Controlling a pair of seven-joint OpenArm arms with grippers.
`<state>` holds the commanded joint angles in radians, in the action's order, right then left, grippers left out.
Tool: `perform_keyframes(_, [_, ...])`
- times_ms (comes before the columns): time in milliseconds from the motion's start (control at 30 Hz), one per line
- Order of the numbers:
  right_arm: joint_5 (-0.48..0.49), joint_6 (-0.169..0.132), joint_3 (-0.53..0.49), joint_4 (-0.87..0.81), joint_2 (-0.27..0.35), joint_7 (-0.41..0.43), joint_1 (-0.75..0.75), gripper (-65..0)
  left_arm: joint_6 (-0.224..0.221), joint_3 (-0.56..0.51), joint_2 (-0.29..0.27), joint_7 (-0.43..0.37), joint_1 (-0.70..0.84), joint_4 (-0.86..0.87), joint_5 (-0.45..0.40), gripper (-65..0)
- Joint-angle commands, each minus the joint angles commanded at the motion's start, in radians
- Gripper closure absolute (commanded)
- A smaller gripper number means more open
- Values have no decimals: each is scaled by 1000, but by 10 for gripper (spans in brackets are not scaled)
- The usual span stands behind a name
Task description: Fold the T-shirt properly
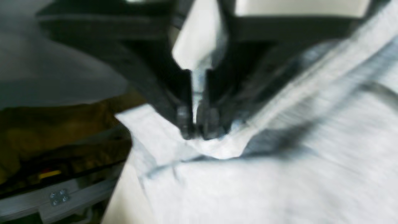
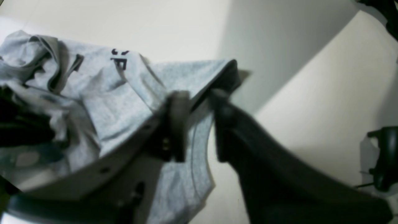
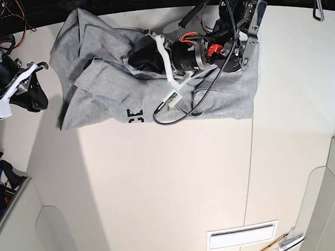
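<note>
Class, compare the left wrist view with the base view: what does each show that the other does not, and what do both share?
Only the left wrist view shows the left gripper close up, shut on a bunched fold of the T-shirt, though blurred.

Only the base view shows the whole table, the black lettering at the shirt's edge, the right gripper off the shirt, apparently empty, and a slotted plate near the front.

Both show the grey shirt and the left arm over it.

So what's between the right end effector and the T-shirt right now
In the base view, only a bare strip of white table separates the right end effector from the grey T-shirt. It hangs open beside the shirt's edge, not touching it.
</note>
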<state>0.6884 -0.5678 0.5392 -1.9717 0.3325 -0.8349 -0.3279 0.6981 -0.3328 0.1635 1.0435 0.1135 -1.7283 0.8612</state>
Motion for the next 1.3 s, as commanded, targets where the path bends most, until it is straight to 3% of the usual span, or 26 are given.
perform_keyframes(67, [6, 0, 0, 0, 0, -7, 0, -243, 0, 0, 0, 0, -5, 0, -5, -215])
perform_keyframes(133, [20, 0, 0, 0, 0, -11, 0, -244, 0, 0, 0, 0, -5, 0, 10, -287])
perform_keyframes(300, [64, -1, 0, 0, 0, -57, -8, -244, 0, 0, 1, 2, -16, -26, 48, -291])
perform_keyframes(500, [89, -8, 0, 0, -1, -64, -56, -244, 0, 34, 23, 14, -16, -176, 48, -290])
perform_keyframes(867, [93, -8, 0, 0, 0, -78, -66, -244, 0, 367, 24, 40, 3, -197, 76, -290])
perform_keyframes(1033, [-9, 23, 0, 6, 0, -13, -63, -244, 0, 506, 71, 46, 56, -196, 126, -290])
perform_keyframes(1300, [10, 22, 0, 106, 0, -3, -21, -244, 0, 710, 106, 45, 158, -194, 132, -290])
